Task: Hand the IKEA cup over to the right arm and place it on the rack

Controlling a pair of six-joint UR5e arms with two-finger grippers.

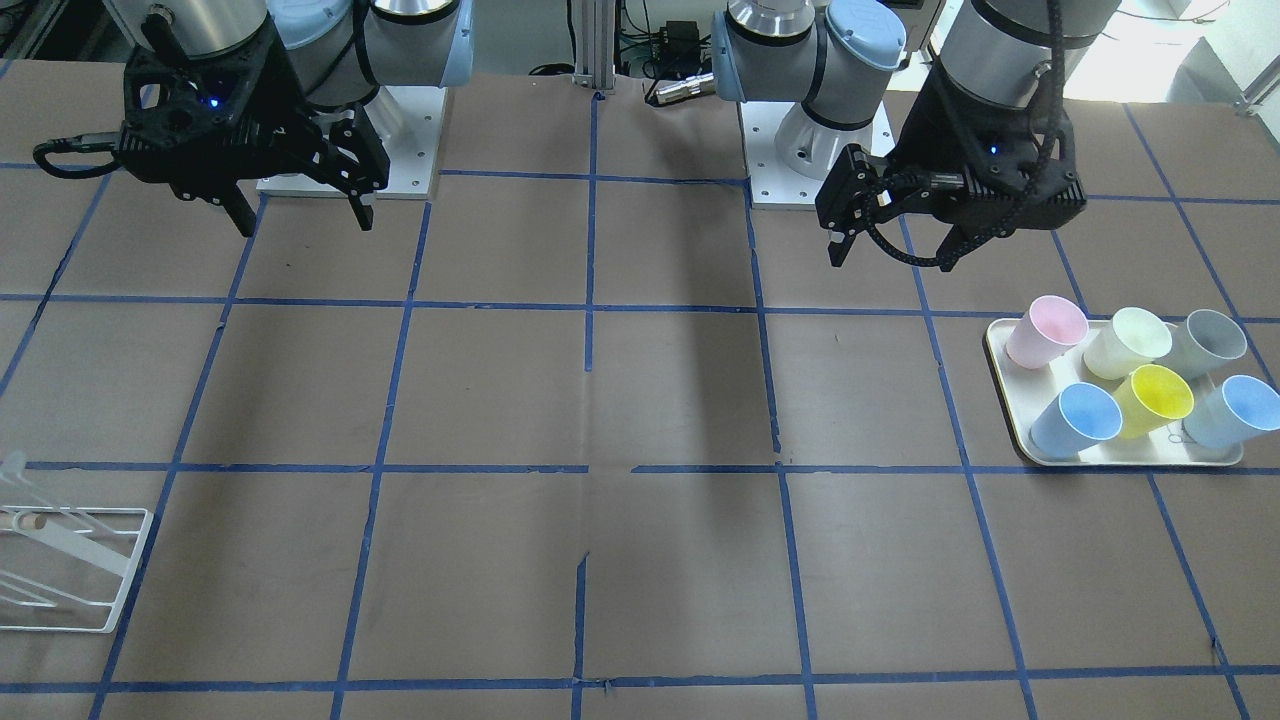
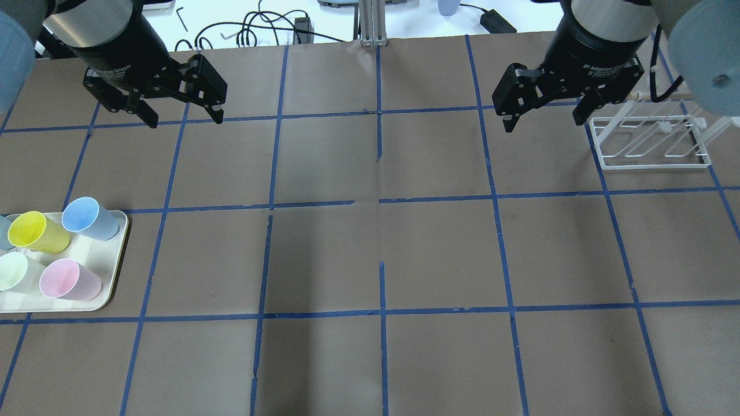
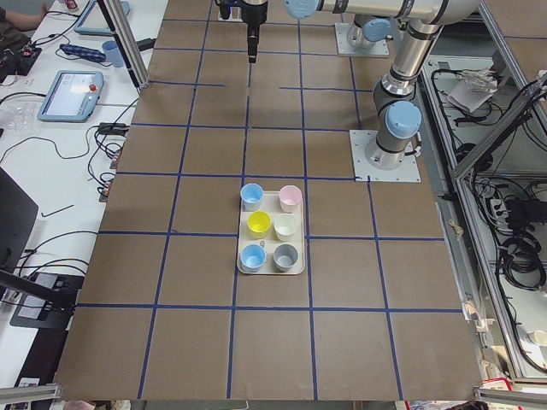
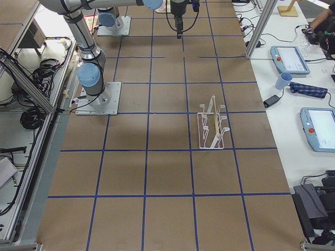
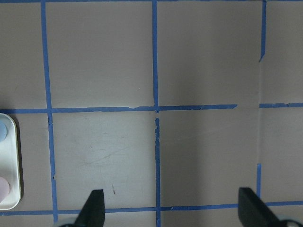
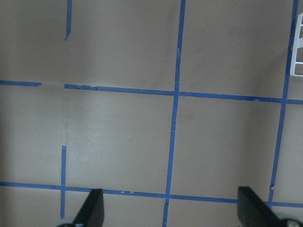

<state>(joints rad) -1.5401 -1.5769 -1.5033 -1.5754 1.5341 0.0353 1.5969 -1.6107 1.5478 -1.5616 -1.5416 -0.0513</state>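
Note:
Two pale blue IKEA cups point(image 1: 1078, 420) point(image 1: 1235, 410) stand on the cream tray point(image 1: 1005, 385) with pink, yellow, pale green and grey cups. The overhead view shows one blue cup point(image 2: 89, 218) at the tray's point(image 2: 115, 271) far corner. My left gripper point(image 2: 185, 118) is open and empty, high above the table, away from the tray. My right gripper point(image 2: 543, 122) is open and empty, just left of the white wire rack point(image 2: 653, 141). The rack point(image 1: 70, 570) holds nothing. In the front view the right gripper point(image 1: 305, 222) and the left gripper point(image 1: 890, 255) hang near the bases.
Brown table with a blue tape grid. The left wrist view shows the tray's edge point(image 5: 10, 161) at its left; the right wrist view shows a rack corner point(image 6: 298, 47) at its right. Arm bases point(image 1: 345, 150) point(image 1: 815, 150) stand at the robot's side. Side tables hold tablets point(image 4: 290, 58).

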